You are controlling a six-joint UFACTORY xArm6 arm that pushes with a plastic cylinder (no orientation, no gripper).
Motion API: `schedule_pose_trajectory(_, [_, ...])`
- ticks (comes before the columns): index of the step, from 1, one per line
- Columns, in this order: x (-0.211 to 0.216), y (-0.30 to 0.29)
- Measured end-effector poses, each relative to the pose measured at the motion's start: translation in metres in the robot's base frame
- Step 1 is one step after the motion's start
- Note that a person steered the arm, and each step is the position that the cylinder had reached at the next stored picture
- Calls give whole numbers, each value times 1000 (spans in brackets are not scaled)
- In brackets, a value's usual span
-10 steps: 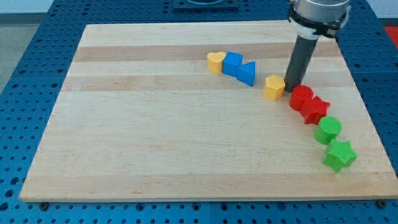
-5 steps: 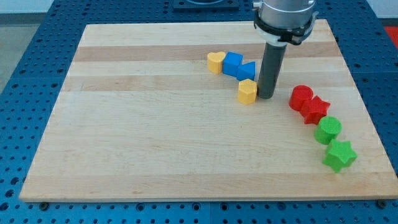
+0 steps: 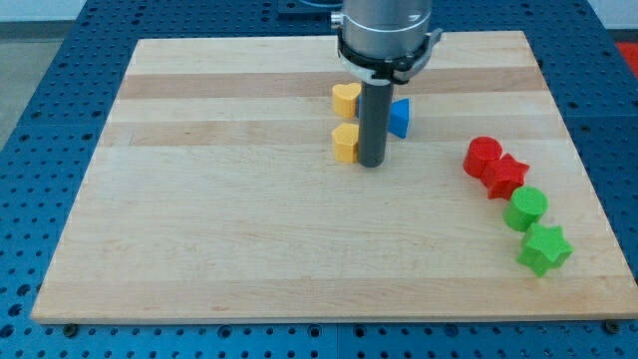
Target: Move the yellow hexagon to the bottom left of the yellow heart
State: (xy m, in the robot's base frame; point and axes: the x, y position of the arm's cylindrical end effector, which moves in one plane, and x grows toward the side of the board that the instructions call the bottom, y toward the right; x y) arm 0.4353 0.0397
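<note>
Yellow plastic hexagon block (image 3: 345, 143) sits on the pale wooden worktop (image 3: 229, 219), just below the yellow plastic heart block (image 3: 345, 99) and a little apart from it, near the middle of the upper half of the board. Your tip (image 3: 372, 163), the lower end of the dark straight rod, stands against the hexagon's right face, touching or all but touching; the rod hides the seam, so you cannot be sure. No hand on this rig, so nothing is spread or pinched: contact is by the rod's side only. Expect the hexagon to be light, rigid and quick to slide on smooth wood, and prone to spin if pressed off-centre on a corner. Judge the flat right face as the place to bear on, through the block's middle. A blue plastic block (image 3: 399, 117) shows partly behind the rod at the view's right; its shape is half hidden. Well off at the view's right lie a red round block (image 3: 482, 156) touching a red star-like block (image 3: 506, 176), then a green round block (image 3: 526, 207) and a green star block (image 3: 544, 248) below. The hexagon looks roughly under the heart, so a short further push toward the view's left seems called for. Watch the heart: it is close above, and a push angled upward could nudge it.
</note>
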Motion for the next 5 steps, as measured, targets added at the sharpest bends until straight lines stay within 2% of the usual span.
schedule_pose_trajectory(3, [-1, -21])
schedule_pose_trajectory(5, [-22, -28])
